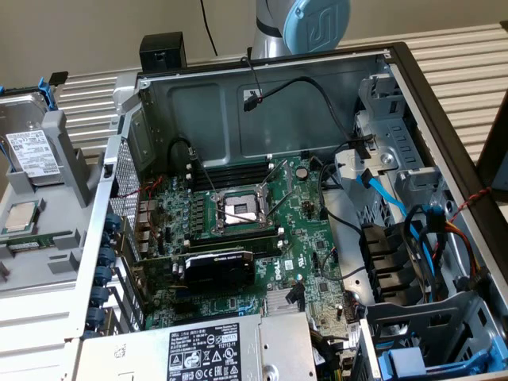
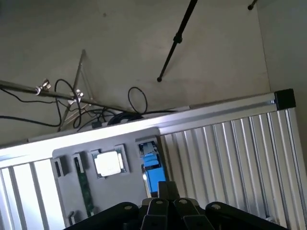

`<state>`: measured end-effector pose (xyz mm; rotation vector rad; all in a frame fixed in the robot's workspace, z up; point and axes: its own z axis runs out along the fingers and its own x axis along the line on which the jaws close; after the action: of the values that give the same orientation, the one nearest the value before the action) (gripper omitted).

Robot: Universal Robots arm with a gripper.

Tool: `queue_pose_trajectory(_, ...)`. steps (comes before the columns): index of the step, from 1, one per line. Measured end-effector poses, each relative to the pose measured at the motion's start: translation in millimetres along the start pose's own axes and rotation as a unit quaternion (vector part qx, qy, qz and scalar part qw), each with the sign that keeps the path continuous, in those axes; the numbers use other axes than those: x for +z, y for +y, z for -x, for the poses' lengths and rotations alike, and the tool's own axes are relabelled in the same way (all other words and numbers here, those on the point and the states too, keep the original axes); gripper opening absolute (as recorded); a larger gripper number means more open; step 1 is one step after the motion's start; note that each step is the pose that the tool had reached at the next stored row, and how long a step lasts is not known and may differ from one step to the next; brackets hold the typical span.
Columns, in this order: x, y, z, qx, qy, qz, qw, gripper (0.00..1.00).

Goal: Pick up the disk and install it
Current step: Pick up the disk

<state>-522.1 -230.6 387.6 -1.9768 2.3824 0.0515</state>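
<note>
Well clear of your arm (image 1: 302, 22), exterior view: disk (image 1: 32, 151) leans in grey tray (image 1: 67, 155) outside case (image 1: 262, 63) | wrist view: your gripper (image 2: 165, 191) clenched, empty, blue carrier (image 2: 153, 175) ahead of its tips | handling, by my judgement: stiff, weighty, shock-sensitive; take it by the carrier's sides, not the label.

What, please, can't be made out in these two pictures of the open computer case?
Exterior view: print on the white label of the flat silver-metal disk in its blue carrier is too small to read.
Exterior view: the grey power-supply box is cut off by the lower edge.
Wrist view: the black pincer hides the lower part of a blue object; what it is cannot be told.
</note>
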Motion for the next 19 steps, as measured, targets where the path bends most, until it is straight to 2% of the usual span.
queue_pose_trajectory(4, 0.0, -0.1, -0.1, -0.037, 0.0013, 0.0019, 0.9993, 0.11)
queue_pose_trajectory(6, -0.1, 0.0, 0.0, -0.052, 0.0047, 0.0026, 0.9986, 0.11)
queue_pose_trajectory(7, -0.1, -0.1, 0.0, -0.058, 0.0086, 0.0028, 0.9983, 0.11)
queue_pose_trajectory(10, 0.0, 0.0, 0.0, -0.072, 0.0234, 0.0036, 0.9971, 0.11)
queue_pose_trajectory(11, 0.0, 0.0, -0.1, -0.078, 0.0246, 0.0035, 0.9967, 0.11)
queue_pose_trajectory(16, 0.1, -0.1, 0.0, -0.080, 0.0257, 0.0036, 0.9964, 0.11)
queue_pose_trajectory(19, 0.1, -0.4, 0.0, -0.092, 0.0268, 0.0028, 0.9954, 0.11)
